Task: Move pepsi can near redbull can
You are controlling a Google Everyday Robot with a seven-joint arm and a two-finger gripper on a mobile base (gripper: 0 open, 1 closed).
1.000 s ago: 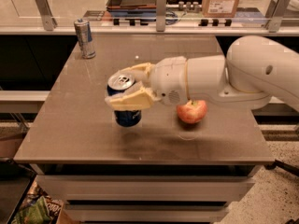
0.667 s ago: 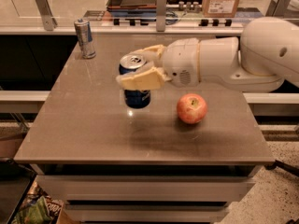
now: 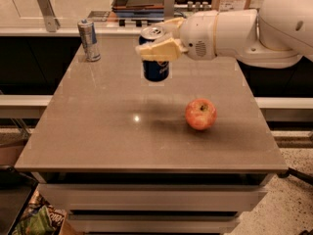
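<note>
I have the pepsi can (image 3: 156, 70) in the gripper (image 3: 154, 38). The fingers (image 3: 159, 49) are pinching its upper half, one across the near side and the other behind the rim. The can is upright, silver top showing, over the back-middle of the table (image 3: 112, 141). It hangs well clear of the surface.

So I'd call the grasp done, with the can lifted. The move itself isn't done. The redbull can (image 3: 89, 40) stands upright near the back-left corner, well apart from the pepsi can, with bare tabletop between the two.

What's left, as I judge it:
- carry the pepsi can left and slightly back
- stop just beside the redbull can without touching it
- lower it flat onto the table and let go

The redbull can is slim and tall, so a nudge from the pepsi can or the near finger could tip it. I'd want to come in from the right and leave a small gap.

The apple (image 3: 200, 114) sits front-right, behind the line of travel and out of the way. The arm (image 3: 234, 31) reaches in from the right — nothing blocks its path left.
</note>
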